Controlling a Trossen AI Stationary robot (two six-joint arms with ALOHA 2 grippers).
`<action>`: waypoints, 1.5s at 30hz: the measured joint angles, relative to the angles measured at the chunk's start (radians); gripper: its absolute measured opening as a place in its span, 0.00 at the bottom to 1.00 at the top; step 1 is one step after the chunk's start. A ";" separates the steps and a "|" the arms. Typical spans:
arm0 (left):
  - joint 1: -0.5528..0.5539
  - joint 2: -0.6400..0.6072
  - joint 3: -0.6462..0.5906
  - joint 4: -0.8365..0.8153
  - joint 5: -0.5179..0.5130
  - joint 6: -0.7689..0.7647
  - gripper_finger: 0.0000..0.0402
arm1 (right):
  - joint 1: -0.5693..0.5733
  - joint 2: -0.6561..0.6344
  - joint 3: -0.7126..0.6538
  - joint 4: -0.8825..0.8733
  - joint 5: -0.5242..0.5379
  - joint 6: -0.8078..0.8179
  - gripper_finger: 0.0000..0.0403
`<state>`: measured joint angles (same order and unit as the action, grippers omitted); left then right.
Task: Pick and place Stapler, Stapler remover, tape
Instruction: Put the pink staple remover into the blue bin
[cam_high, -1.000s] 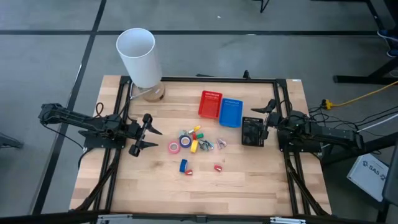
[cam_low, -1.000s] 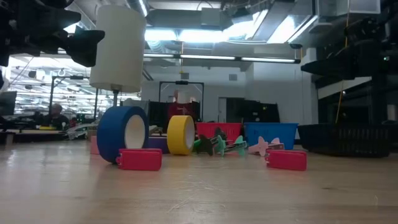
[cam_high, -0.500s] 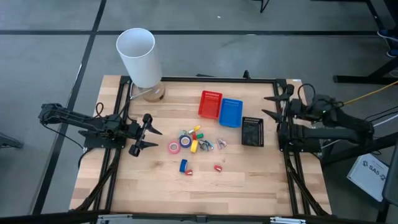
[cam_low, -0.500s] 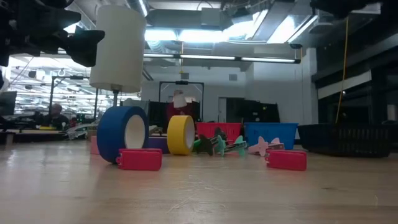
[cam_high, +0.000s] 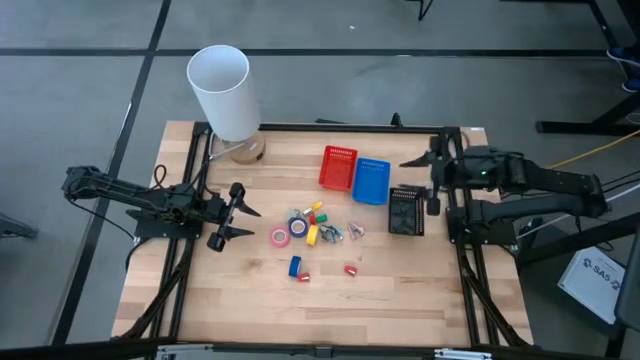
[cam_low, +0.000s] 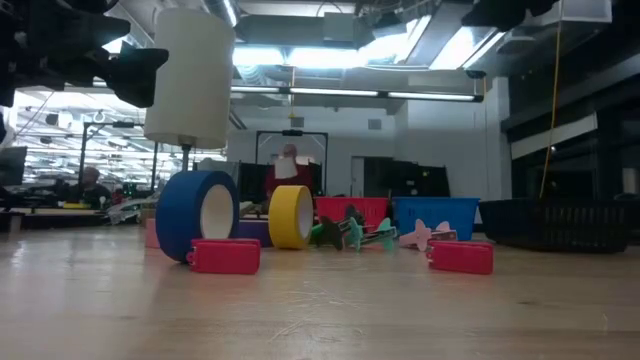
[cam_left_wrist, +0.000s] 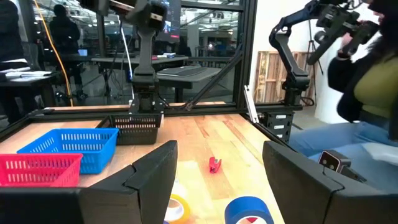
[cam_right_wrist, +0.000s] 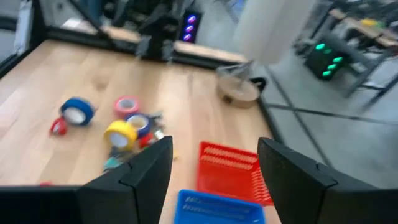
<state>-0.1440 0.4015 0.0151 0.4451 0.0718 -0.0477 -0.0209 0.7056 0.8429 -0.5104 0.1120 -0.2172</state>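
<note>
Nothing is sorted yet: the tape rolls (cam_high: 297, 229) lie between both empty, spread grippers, left gripper (cam_high: 243, 217) nearer, right gripper (cam_high: 420, 172) hovering beside the baskets (cam_high: 355, 172) (all apparently empty).

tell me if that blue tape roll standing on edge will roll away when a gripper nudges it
Probably. The blue tape roll stands on its rim on the smooth wooden table, so a push along its rolling direction should send it rolling. A red clip lies close in front and may stop it. A sideways push would likely tip it flat.
</note>
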 joint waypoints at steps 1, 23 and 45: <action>0.000 0.000 0.000 0.000 0.000 0.000 0.59 | 0.013 0.015 0.000 0.001 0.000 0.000 0.59; 0.000 0.000 0.000 0.000 0.000 0.000 0.59 | 0.248 0.194 0.000 0.087 0.000 0.000 0.59; 0.000 0.000 0.000 0.000 0.000 0.000 0.59 | 0.304 0.424 0.000 0.427 -0.009 0.316 0.59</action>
<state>-0.1440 0.4015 0.0152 0.4450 0.0716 -0.0478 0.2829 1.1297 0.8429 -0.0832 0.1028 0.0988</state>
